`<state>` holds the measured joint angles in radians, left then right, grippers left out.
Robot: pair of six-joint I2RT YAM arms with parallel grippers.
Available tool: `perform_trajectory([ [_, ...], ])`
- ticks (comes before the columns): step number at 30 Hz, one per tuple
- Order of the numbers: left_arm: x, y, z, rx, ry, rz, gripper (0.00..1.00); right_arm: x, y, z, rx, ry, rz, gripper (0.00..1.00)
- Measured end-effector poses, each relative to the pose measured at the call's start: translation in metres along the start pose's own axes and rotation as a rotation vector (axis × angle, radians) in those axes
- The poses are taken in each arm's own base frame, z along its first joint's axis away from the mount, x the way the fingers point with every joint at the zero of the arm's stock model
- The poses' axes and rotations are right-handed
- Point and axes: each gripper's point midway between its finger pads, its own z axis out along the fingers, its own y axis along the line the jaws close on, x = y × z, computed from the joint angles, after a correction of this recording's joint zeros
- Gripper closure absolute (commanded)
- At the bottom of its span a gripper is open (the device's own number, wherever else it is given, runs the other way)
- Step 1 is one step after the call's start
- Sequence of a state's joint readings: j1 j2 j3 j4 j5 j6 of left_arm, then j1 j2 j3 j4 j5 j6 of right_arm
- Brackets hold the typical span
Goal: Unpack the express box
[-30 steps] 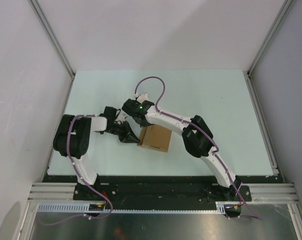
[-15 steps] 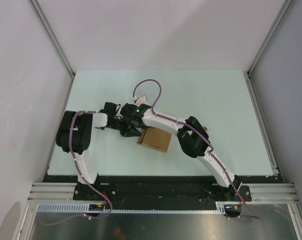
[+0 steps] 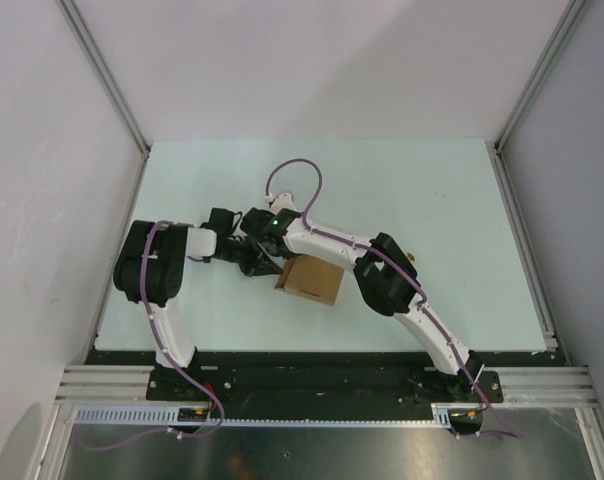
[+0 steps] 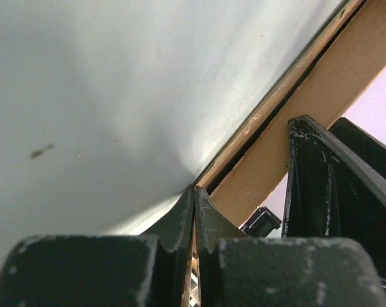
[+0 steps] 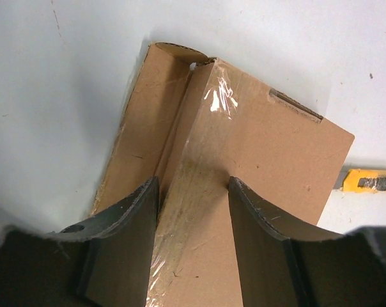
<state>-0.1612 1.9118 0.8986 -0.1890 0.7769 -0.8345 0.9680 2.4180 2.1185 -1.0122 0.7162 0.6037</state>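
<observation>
Presently the box [image 3: 312,282] lies centre frame in the overhead view. The left gripper [image 4: 194,193] is pressed together, empty, its tips against a thin cardboard edge. The right gripper [image 5: 193,185] holds the box by its taped edge. Risk: a pull against the tape may tear the flap or slip off it. A knife [image 5: 369,182] lies near the box at right edge; the grippers crowd each other.

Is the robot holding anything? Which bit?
The left pincer is shut and empty, touching a thin cardboard edge of the express box. The right pincer holds the box by its taped edge.

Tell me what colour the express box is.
Plain brown cardboard, with a strip of clear tape; the express box shows best in the right wrist view.
</observation>
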Motion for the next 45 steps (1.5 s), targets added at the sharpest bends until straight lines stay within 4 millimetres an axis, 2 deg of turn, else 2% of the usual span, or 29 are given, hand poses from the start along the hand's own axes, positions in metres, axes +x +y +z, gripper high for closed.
perform_trajectory([
  [3, 0.0, 0.001, -0.001, -0.004, -0.017, -0.006, 0.96, 0.003, -0.002, 0.0, 0.013, 0.0, -0.008, 0.5],
  [10, 0.001, 0.001, -0.001, -0.015, -0.032, -0.015, 0.97, 0.013, -0.03, -0.011, 0.068, 0.028, -0.039, 0.52],
  [18, 0.002, -0.001, -0.001, -0.035, -0.04, 0.006, 0.93, 0.005, -0.06, -0.034, 0.061, 0.024, 0.005, 0.73],
  [21, 0.002, -0.004, -0.001, -0.046, -0.039, 0.029, 0.84, 0.011, -0.067, -0.035, 0.065, 0.032, 0.003, 0.77],
  [22, 0.003, -0.008, -0.002, -0.045, -0.036, 0.043, 0.8, 0.014, -0.069, -0.034, 0.068, 0.04, 0.0, 0.78],
  [24, 0.002, -0.024, -0.003, -0.023, -0.032, 0.095, 0.76, 0.021, -0.07, -0.032, 0.067, 0.052, -0.006, 0.82],
  [29, 0.01, -0.089, -0.009, 0.106, -0.015, 0.312, 0.59, 0.03, -0.071, -0.032, 0.048, 0.064, 0.004, 0.89],
  [32, 0.019, -0.107, -0.009, 0.153, 0.003, 0.395, 0.54, 0.032, -0.072, -0.036, 0.027, 0.061, 0.018, 0.92],
  [38, 0.032, -0.102, 0.003, 0.143, 0.052, 0.446, 0.52, 0.027, -0.083, -0.048, -0.004, 0.042, 0.058, 0.94],
  [45, 0.062, -0.089, 0.03, 0.123, 0.176, 0.48, 0.48, 0.025, -0.087, -0.052, -0.031, 0.031, 0.083, 0.96],
])
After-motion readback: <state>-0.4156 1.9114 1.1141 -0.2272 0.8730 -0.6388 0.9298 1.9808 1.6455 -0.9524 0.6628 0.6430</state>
